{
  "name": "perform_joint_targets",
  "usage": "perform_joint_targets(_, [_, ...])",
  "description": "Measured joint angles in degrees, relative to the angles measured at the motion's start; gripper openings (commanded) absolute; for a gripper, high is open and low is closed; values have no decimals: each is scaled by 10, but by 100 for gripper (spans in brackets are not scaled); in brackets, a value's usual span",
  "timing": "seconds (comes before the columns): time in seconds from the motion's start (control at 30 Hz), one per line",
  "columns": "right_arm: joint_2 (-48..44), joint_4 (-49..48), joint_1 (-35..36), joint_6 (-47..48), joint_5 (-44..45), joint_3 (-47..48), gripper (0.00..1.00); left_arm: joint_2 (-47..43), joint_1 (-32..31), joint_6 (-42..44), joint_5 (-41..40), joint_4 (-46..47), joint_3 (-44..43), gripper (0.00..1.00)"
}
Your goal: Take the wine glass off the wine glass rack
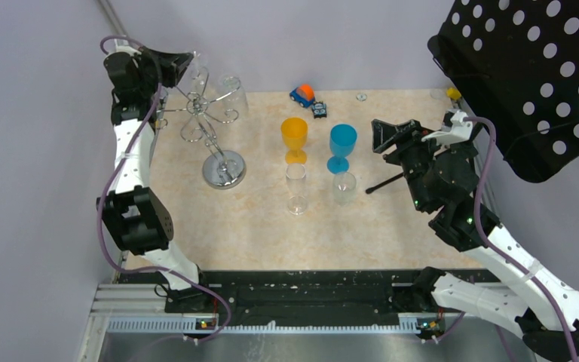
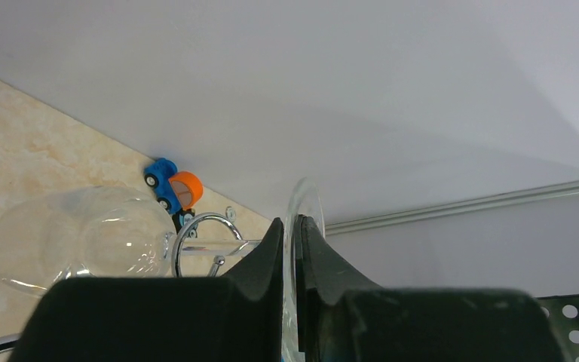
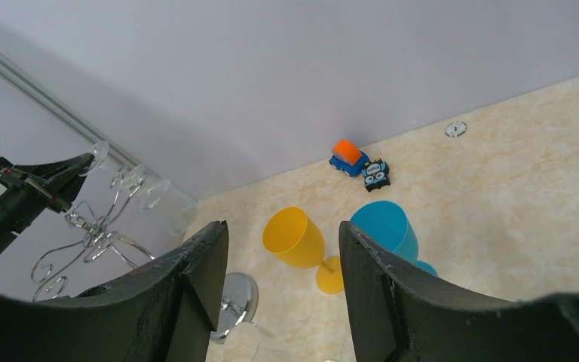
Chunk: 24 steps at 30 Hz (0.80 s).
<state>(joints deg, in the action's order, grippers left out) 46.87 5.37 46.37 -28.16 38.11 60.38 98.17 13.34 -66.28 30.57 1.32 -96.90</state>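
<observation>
**A:** ok so where's the wine glass [image 2: 121, 237] at? off the wine glass rack [image 1: 207, 128] or nah

**B:** rack's at 10 o'clock on the worktop [image 1: 271, 234]. The glass is upside down up by the top hooks, with its stem crossing 1 chrome loop. Can't tell if it's resting on the hook or lifted clear. The left gripper [image 2: 292, 222] is clamped on the thin clear foot, jaws nearly touching with just the disc edge between them.

**A:** and the right gripper [image 3: 280, 234]?

**B:** out at 3 o'clock above the worktop, jaws apart with nothing in them, well apart from the rack. Mid-worktop there's an orange goblet [image 1: 295, 139] and a blue goblet [image 1: 341, 147] side by side, with 2 clear glasses [image 1: 296, 188] standing just at their 6 o'clock. A toy car [image 1: 302, 94] sits at 12 by the wall.
</observation>
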Motion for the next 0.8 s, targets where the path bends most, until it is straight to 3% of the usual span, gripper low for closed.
perform_joint_targets(0.27, [0,0,0,-2,0,0,57,22,0,0,45,-1,-18,0])
perform_joint_targets(0.8, [4,0,0,-4,-2,0,56,21,5,41,77,-107,-28,0])
